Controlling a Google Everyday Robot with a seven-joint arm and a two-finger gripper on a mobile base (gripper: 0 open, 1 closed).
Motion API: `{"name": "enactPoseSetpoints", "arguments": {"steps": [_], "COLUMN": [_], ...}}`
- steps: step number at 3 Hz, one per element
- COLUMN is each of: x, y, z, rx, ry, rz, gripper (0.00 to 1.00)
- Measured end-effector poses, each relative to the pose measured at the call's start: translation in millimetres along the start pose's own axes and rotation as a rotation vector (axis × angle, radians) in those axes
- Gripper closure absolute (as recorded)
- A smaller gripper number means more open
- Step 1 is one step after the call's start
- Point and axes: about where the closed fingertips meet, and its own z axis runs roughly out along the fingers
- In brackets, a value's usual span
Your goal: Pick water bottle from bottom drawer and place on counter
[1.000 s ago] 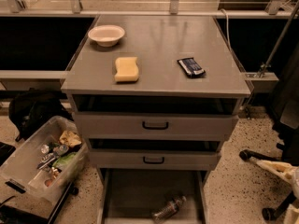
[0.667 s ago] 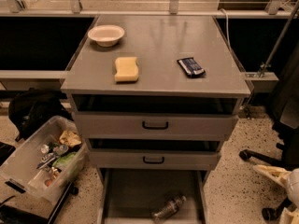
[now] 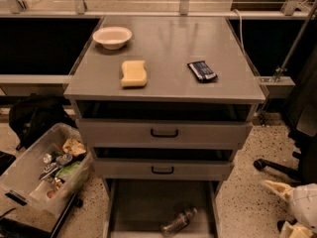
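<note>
Though your gripper (image 3: 275,207) has dipped at four o'clock, spread and empty, the water bottle (image 3: 179,222) lies ungrasped at six o'clock.

We had a single view, so no part of the scene was shared with another. We looked from in front of the cabinet and from above, tilted well down and facing its drawer fronts head-on. The range was middling: the whole surface (image 3: 168,58) fitted in the upper half, while the open bottom drawer (image 3: 148,207) was cut off by the lower edge. Floor showed on both sides, with a plastic bin (image 3: 29,177) at left. The tool (image 3: 292,207) sat in the lower right corner, cropped by the edge.
</note>
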Motion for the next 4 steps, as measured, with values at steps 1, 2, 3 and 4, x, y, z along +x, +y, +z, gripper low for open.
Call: {"name": "enactPoseSetpoints", "arguments": {"steps": [1,2,3,4], "x": [24.2,44.7,44.7,36.7], "y": [-23.1,-42.7,-42.7,-40.7], "z": [29.1,53.8,54.3,47.7], "rx": [0.037,0.067,0.066,0.066], "ry": [-0.041,-0.076,-0.076,-0.065], "rz": [0.026,0.049,0.049,0.032], "gripper": [0.0,0.0,0.0,0.0]}}
